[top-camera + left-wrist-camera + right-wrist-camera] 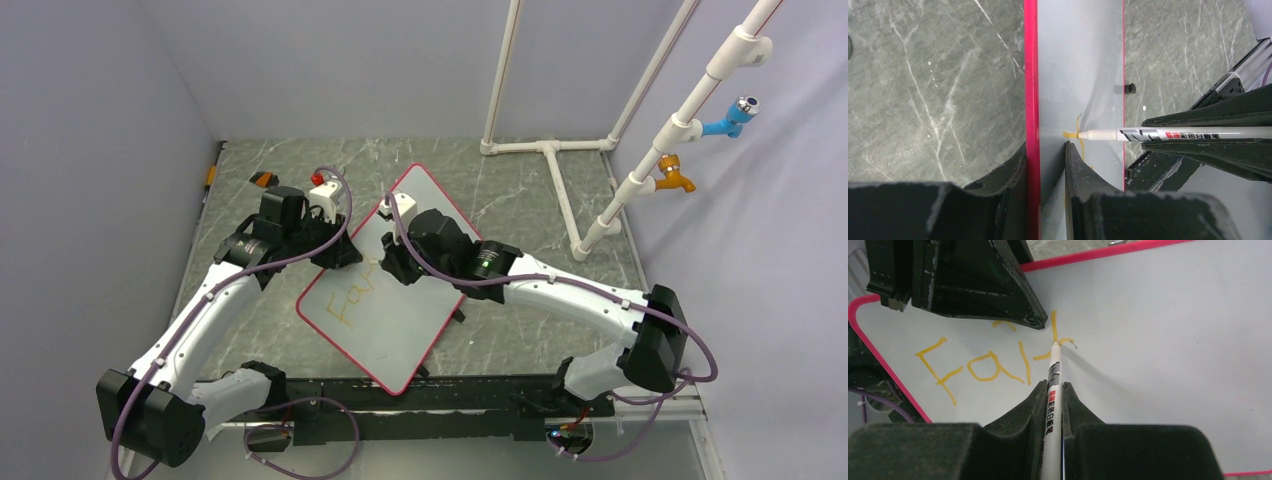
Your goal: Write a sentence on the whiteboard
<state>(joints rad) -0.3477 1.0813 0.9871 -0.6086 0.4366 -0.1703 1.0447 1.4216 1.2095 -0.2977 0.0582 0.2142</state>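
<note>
Clamping marker (1055,365), right claw (1052,386) holds tip on whiteboard (1173,340).

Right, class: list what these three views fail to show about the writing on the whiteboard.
Top external: the right gripper hides the marker and the end of the sentence.
Right wrist: the left gripper covers a stroke above the letters.
Left wrist: the whiteboard is viewed steeply, so the letters are unreadable.

**Marble surface (520,200), pale walls (350,60)**

Matte lavender-grey walls box the dark, white-veined surface. A white pipe frame (548,150) stands at 1 o'clock. At 2 o'clock a slanted pipe (612,212) carries a blue tap (735,115) and an orange tap (675,178).
</note>
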